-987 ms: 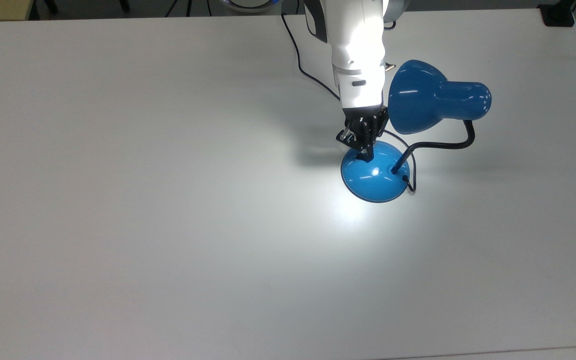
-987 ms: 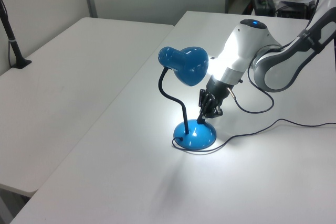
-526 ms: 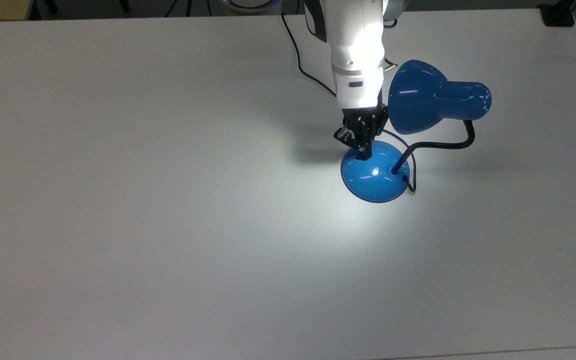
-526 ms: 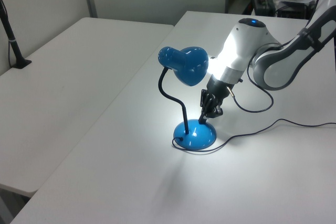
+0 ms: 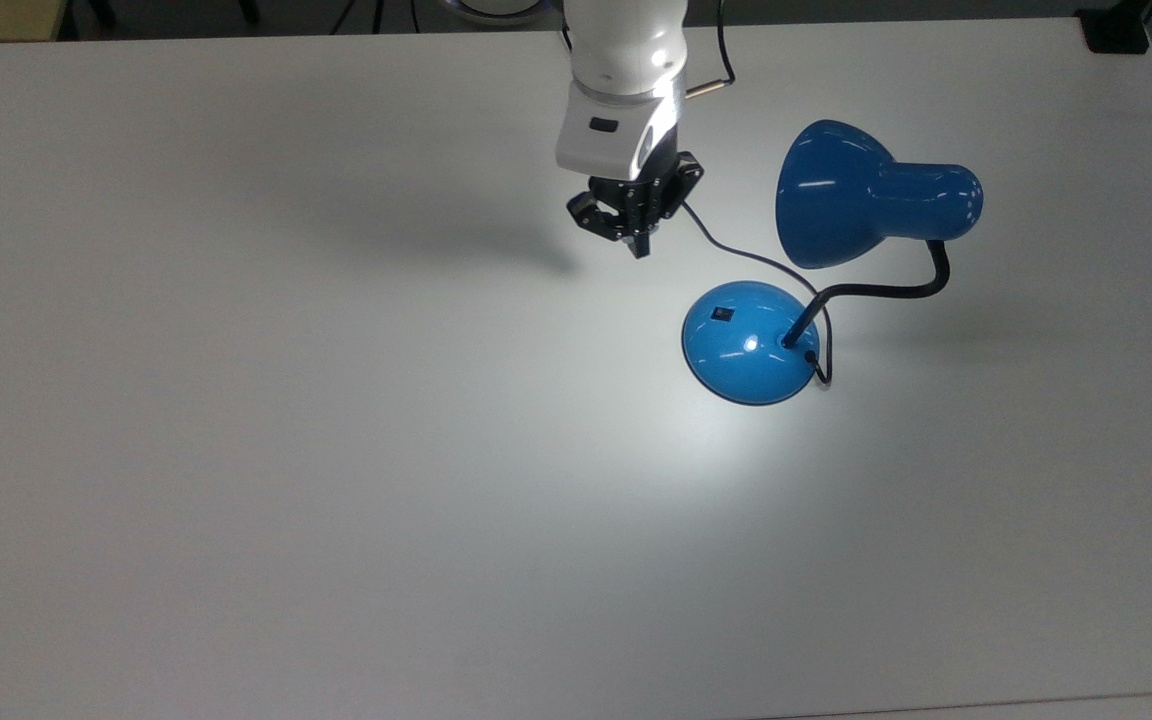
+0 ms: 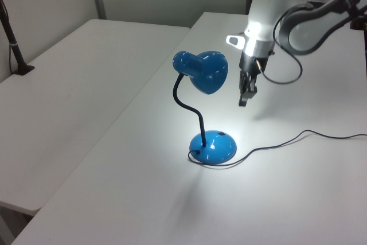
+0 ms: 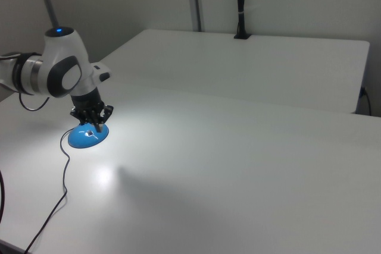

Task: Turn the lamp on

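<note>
The glossy blue desk lamp (image 5: 748, 342) is parked on the white desk (image 5: 236, 450), already lit, so the job looks done. The gripper (image 5: 640, 245) is held above, fingers pinched together; the small black switch (image 5: 722, 315) is found just right of the top view's centre.

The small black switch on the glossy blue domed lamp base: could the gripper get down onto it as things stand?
Probably yes. The small black switch faces up uncovered; the bell-shaped blue shade hangs off to the top view's right, and the gripper is raised nearby.
</note>
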